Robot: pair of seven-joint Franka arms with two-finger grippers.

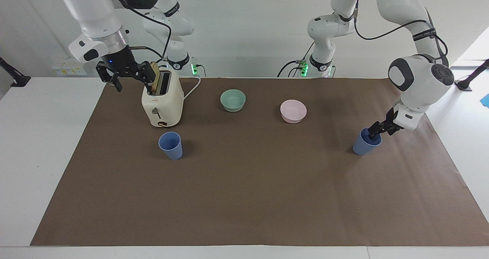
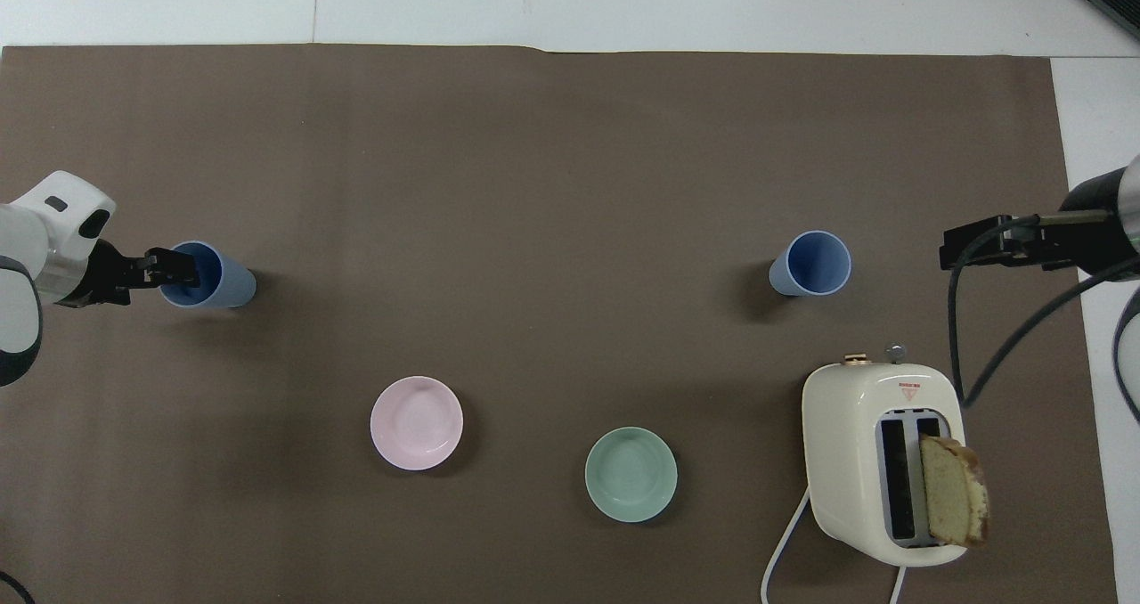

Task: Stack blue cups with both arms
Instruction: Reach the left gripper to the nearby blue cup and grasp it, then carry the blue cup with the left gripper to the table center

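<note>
Two blue cups stand upright on the brown mat. One blue cup is toward the left arm's end. My left gripper reaches nearly straight down to this cup's rim on the side toward the table's end, and its tip dips into the cup's mouth. The other blue cup stands toward the right arm's end, farther from the robots than the toaster. My right gripper hangs open and empty in the air beside the toaster's top, over the mat's edge.
A cream toaster holds a bread slice in one slot, its cord trailing toward the robots. A teal bowl and a pink bowl sit nearer to the robots than the cups.
</note>
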